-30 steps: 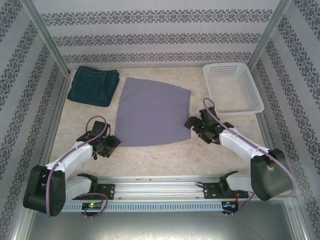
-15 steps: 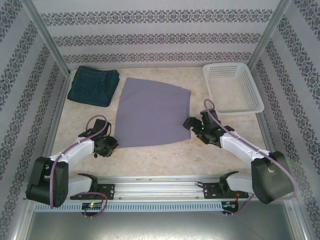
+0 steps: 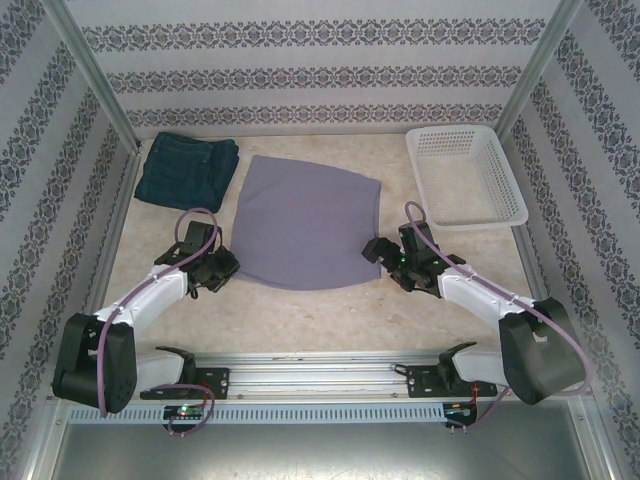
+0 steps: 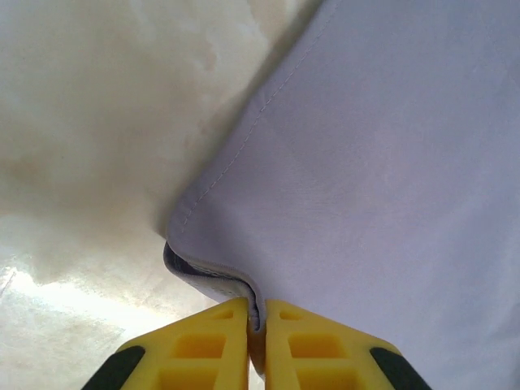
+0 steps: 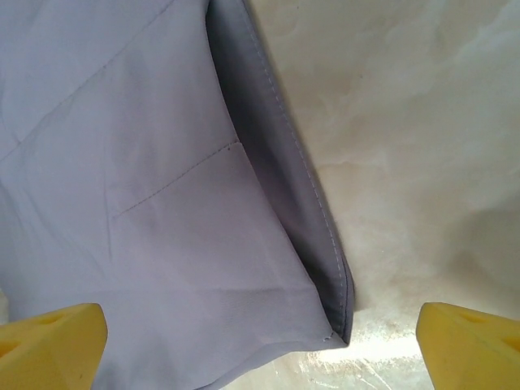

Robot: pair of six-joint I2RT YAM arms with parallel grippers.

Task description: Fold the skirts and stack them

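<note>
Lavender skirt (image 3: 305,225): left end effector (image 4: 256,313) clenches corner | right end effector (image 5: 260,341) released | denim (image 3: 187,172) seemingly folded

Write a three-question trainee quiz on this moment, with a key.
1. True or false: the left gripper is shut on a corner of the lavender skirt.
2. The right gripper is: A open at the skirt's near right corner; B shut on the skirt; C shut on nothing.
3. Fill in: the folded denim lies at the table's far ___ corner.
Key: 1 true; 2 A; 3 left.
</note>
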